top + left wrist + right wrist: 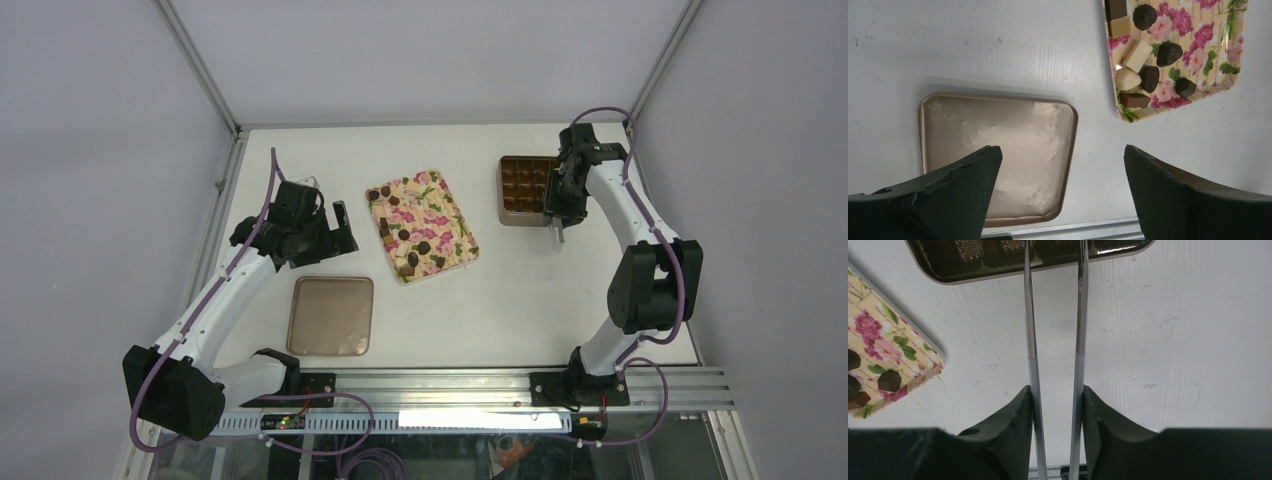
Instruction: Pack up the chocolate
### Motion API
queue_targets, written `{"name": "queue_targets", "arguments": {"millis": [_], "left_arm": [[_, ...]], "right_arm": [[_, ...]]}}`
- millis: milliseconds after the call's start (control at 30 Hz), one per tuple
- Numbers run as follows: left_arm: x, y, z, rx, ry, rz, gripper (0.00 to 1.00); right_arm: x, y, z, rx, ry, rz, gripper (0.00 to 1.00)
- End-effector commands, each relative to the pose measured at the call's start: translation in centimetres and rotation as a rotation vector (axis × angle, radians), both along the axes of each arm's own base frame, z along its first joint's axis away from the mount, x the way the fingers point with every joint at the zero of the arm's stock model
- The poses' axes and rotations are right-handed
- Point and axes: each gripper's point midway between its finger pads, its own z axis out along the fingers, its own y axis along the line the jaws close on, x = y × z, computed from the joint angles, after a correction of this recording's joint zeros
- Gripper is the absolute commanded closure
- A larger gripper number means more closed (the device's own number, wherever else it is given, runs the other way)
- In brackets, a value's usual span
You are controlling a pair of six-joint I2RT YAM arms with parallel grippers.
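Left gripper (1063,152), left of the floral tray (455,225), hung with jaws spread wide and nothing between them. The tan lid (330,316) lay nearer than the tray and to its left. The chocolate (404,236) lay scattered on the tray itself. Right of the tray and beyond it, the right gripper (1057,395) was clamped on metal tweezers (1031,315) beside the gridded box (524,190). No piece was discernible in the box, so packing was judged scarcely begun, with the lid unfitted. The left wrist view showed pale pieces among the dark. The right wrist view showed the clamped blades, their tips cut off.
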Motion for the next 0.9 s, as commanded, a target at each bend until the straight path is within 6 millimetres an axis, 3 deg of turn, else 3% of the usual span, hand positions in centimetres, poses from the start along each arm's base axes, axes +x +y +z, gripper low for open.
{"name": "queue_targets", "arguments": {"millis": [0,633,700,767,867], "left_arm": [[0.9,-0.2,1.4,-0.028,-0.057,-0.001,0.01],[0.9,-0.2,1.3,-0.027,-0.053,-0.004,0.01],[0.8,-0.2,1.1,-0.025,-0.05,-0.002,0.01],[0.8,-0.2,1.1,-0.025,-0.049,-0.003,0.01],[0.8,-0.2,1.0,-0.024,-0.048,-0.001,0.01]], "right_arm": [[0.0,-0.1,0.8,0.013,-0.02,0.005,0.95],[-1.1,-0.4,0.8,0.003,-0.008,-0.005,0.86],[-1.2,-0.4,0.9,0.005,-0.011,-0.003,0.81],[-1.3,-0.4,1.0,0.004,-0.013,-0.004,0.69],[-1.2,-0.5,1.6,0.004,-0.031,-0.005,0.64]]}}
